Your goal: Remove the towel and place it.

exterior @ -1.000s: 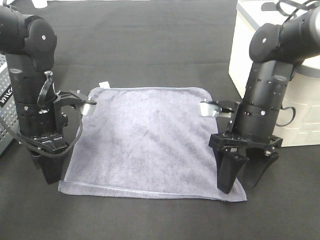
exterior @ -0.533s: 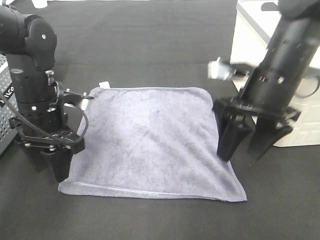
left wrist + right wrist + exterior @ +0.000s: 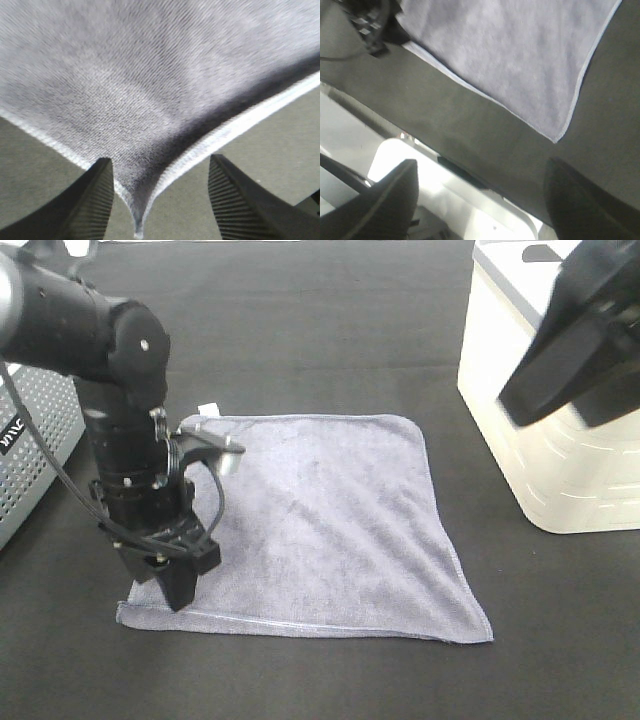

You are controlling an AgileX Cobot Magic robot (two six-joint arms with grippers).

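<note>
The slate-grey towel (image 3: 320,520) lies flat on the black table, its small white tag (image 3: 207,408) at the far-left corner. My left gripper (image 3: 177,592) points down at the towel's near-left corner. In the left wrist view its fingers (image 3: 95,200) stand apart on either side of that towel corner (image 3: 150,165), open and not clamped on it. My right arm (image 3: 575,350) is raised and blurred over the white container at the right. The right gripper (image 3: 485,200) is open with nothing between its fingers, and the towel (image 3: 520,60) lies far below it.
A white container (image 3: 540,470) stands at the right edge of the table, close to the towel's far-right corner. A grey perforated box (image 3: 30,450) sits at the left edge. Black table covering (image 3: 300,330) stretches behind the towel.
The left gripper has shifted right, from beside the towel's left edge to its near-left corner. The right arm has lifted off the towel's right side and swung up over the white container.
</note>
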